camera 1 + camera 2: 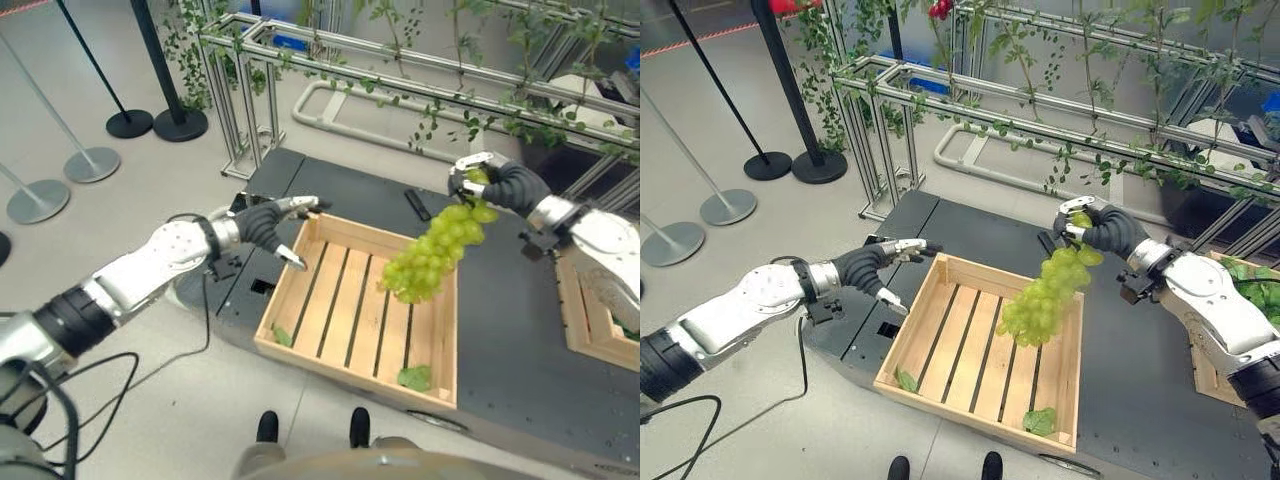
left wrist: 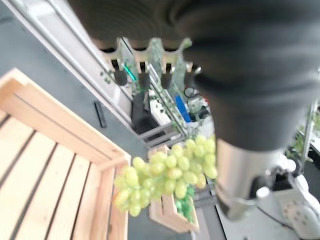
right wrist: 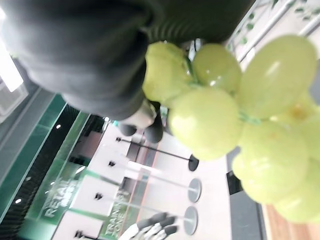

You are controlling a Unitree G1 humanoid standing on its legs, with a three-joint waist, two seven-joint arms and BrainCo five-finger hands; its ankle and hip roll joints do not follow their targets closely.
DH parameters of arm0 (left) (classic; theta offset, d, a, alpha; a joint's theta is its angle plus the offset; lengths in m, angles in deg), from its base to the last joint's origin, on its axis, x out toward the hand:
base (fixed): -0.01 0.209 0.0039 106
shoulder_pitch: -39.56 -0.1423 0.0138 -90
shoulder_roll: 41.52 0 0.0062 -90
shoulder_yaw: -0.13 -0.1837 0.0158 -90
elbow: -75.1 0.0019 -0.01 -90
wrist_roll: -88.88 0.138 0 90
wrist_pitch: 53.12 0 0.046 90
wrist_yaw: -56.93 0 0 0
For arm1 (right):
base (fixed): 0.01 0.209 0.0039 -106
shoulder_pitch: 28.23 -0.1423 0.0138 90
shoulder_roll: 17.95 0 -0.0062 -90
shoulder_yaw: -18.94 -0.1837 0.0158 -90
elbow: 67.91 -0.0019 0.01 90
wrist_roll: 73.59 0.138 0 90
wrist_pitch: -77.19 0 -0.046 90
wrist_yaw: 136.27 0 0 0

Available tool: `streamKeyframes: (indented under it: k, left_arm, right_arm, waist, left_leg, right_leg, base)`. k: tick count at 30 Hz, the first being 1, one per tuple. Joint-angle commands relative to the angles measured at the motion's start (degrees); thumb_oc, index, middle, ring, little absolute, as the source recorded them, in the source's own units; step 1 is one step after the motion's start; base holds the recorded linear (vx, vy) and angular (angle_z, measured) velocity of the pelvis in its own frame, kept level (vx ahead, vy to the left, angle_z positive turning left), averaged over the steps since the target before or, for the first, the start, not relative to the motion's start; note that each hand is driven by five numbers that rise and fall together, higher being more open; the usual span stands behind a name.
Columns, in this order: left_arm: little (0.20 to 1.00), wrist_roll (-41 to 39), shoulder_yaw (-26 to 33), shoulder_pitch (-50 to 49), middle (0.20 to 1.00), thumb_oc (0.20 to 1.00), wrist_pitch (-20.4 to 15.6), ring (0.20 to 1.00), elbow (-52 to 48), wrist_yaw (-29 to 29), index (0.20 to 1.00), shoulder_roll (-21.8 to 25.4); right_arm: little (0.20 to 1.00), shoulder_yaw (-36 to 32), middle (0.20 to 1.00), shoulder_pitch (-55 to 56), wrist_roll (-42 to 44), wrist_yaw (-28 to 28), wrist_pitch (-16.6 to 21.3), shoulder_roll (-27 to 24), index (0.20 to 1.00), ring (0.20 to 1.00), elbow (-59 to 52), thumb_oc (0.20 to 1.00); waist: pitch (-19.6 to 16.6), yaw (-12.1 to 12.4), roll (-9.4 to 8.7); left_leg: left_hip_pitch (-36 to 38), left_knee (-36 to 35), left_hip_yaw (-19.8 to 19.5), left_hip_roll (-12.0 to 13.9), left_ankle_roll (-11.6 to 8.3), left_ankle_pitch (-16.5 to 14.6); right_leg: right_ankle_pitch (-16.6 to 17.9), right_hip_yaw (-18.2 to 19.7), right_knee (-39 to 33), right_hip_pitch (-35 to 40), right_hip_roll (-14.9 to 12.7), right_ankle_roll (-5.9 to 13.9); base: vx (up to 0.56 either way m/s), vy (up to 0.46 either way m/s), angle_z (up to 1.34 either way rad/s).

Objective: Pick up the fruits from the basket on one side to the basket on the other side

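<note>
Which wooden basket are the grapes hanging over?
The big slatted wooden basket in the middle, holding just two small leaves. The right hand dangles the green grapes above it. The other basket sits apart, under the right arm.

The right hand is raised on the right, its arm bent in from the near right, fingers curled round the top of a grape bunch hanging below. The left hand reaches in from the left, fingers straight and spread.
</note>
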Motion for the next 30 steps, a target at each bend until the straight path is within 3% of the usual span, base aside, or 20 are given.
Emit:
streamKeyframes:
  k: [1,12,30]
  left_arm:
    - [1.0,-3.03,-0.17,7.09,1.0,1.0,-1.92,1.0,3.4,1.08,1.0,-3.8]
    - [1.0,-0.21,-2.69,10.11,1.0,1.0,-1.56,1.0,5.16,2.17,1.0,-11.47]
    - [1.0,-0.15,-1.5,8.17,1.0,1.0,-0.53,1.0,7.7,3.28,1.0,-21.77]
  right_arm:
    - [0.2,0.15,0.2,-7.68,2.16,-1.35,3.06,1.24,0.2,0.2,-2.15,0.2]
    - [0.2,3.14,0.2,-11.75,0.99,-1.82,3.02,3.47,0.2,0.2,-3.84,0.2]
    - [0.2,7.64,0.2,-15.69,0.48,-1.31,2.18,7.62,0.2,0.2,-8.42,0.2]
  waist:
    - [-2.64,0.31,-1.53]
    - [-3.01,-0.02,-1.5]
    - [-2.76,-0.52,-1.62]
  left_leg:
    - [0.14,2.8,0.74,-3.36,2.76,-6.43]
    - [0.24,2.85,0.79,-3.53,3.0,-6.67]
    - [0.4,3.52,1.05,-3.6,3.35,-7.21]
  right_leg:
    - [-7.82,-2.4,5.22,1.9,-1.65,5.91]
    - [-7.74,-2.04,5.0,1.99,-1.76,5.85]
    - [-8.17,-1.25,5.14,2.1,-1.69,5.52]
  base:
    - [0.0,0.0,0.0]
    - [0.0,0.003,-0.05]
    - [0.0,0.0,0.0]
